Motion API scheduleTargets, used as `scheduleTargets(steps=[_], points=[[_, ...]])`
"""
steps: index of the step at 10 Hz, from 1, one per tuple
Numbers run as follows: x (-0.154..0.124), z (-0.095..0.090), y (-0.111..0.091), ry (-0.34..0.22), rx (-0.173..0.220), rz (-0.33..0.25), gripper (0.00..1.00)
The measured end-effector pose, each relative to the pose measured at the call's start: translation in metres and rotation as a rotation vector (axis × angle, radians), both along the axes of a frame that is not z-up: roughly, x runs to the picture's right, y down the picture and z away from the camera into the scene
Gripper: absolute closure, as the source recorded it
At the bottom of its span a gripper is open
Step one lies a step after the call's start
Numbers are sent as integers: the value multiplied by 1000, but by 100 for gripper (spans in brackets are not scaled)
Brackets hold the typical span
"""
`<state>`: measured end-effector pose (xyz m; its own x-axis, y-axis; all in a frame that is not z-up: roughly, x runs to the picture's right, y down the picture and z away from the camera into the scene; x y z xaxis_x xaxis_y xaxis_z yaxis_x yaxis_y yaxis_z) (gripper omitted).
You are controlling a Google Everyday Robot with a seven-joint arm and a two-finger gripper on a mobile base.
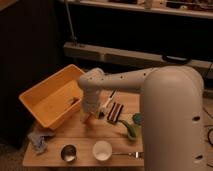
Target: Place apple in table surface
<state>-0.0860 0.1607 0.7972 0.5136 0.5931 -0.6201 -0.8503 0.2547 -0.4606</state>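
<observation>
Gripper (89, 117) at the end of the white arm (125, 80), hanging low over the table surface (80, 137) just off the near right corner of the yellow-orange bin (47, 100); whether its fingers stand wide or narrow cannot be told, since the wrist hides them. Apple (88, 118): a small orange-red patch right at the gripper's tip, apparently in its hold, close above the planks; contact with the wood cannot be confirmed. To the gripper's right, close by: dark slatted item (116, 112) and white stick-like item (109, 99); further right, green object (131, 127). Toward the camera from it: metal cup (68, 153) and white cup (102, 150); on the bin side and nearer the camera, crumpled cloth (39, 140). Recommended handling, as a judgement: descend straight down onto the bare planks beneath, release only once the fruit rests, since it is round and may roll toward the dark item or the bin wall, then lift vertically away.
</observation>
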Motion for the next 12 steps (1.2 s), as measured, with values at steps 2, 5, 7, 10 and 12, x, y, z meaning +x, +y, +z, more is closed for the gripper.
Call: scheduleTargets(steps=[2, 5, 7, 10, 12], points=[[0, 4, 5, -11, -13, 11, 100], [3, -9, -1, -14, -27, 3, 81], [2, -11, -1, -4, -37, -13, 58], [3, -12, -1, 8, -49, -16, 28], [4, -12, 0, 10, -54, -13, 20]])
